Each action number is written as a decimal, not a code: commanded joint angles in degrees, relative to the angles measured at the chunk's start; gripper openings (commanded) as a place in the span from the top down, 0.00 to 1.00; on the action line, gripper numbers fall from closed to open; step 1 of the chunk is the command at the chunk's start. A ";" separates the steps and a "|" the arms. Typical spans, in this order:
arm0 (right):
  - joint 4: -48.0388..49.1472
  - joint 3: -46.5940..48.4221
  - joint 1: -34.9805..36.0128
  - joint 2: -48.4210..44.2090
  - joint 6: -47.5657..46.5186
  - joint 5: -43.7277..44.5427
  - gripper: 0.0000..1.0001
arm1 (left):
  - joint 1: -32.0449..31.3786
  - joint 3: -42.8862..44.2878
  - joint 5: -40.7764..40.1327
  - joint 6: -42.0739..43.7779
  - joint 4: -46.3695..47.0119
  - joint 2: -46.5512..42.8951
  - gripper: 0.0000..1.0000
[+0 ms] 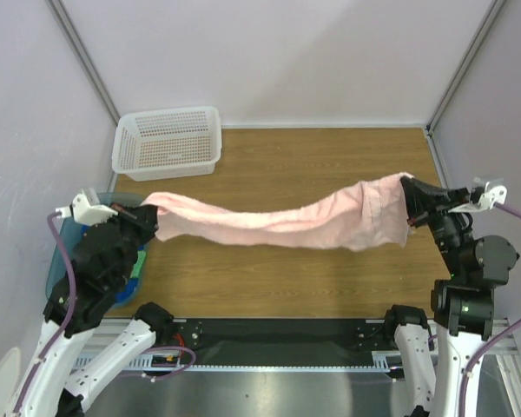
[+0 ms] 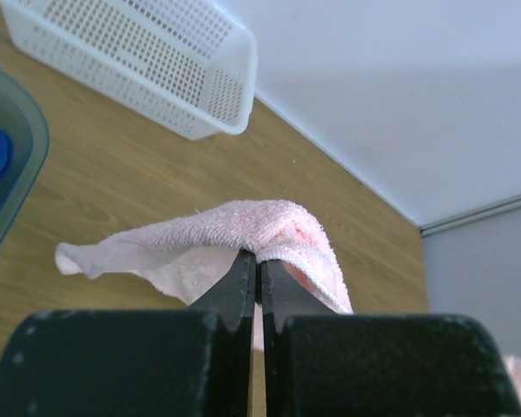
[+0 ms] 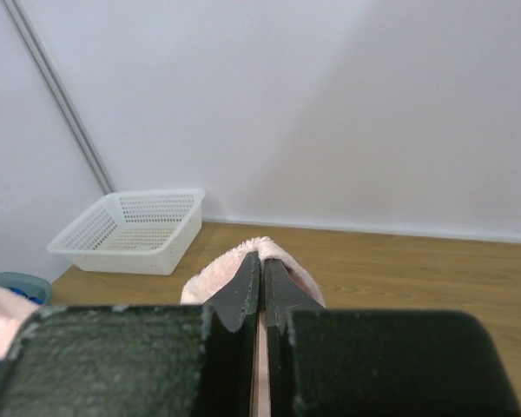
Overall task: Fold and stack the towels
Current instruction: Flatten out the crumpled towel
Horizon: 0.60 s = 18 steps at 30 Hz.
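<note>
Pinch first: my left gripper (image 1: 149,217) is clamped on one short end of the pink towel (image 1: 278,224), and my right gripper (image 1: 406,189) on the other. From either tool the cloth runs straight toward the opposite one, so its long axis spans the gap between them. Its belly sags over the table (image 1: 330,156); whether it touches, I cannot tell. Neither arm is nearer. I judge the fold needs both ends brought together. Under my left arm, the tub (image 1: 54,269) holds the green towel (image 1: 136,266).

Pink towel (image 1: 278,228) across table (image 1: 330,169) middle
</note>
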 commanded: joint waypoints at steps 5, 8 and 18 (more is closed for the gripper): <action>-12.94 -7.20 0.91 1.97 1.23 6.23 1.00 | 0.47 -8.72 0.21 -13.12 -11.21 -0.04 1.00; -13.22 -8.96 0.91 8.64 5.79 7.55 1.00 | 0.55 -12.50 -1.19 -16.46 -9.46 4.08 1.00; -1.44 -13.18 1.70 28.95 6.08 10.01 1.00 | 4.41 -16.20 -1.65 -18.33 3.52 23.07 1.00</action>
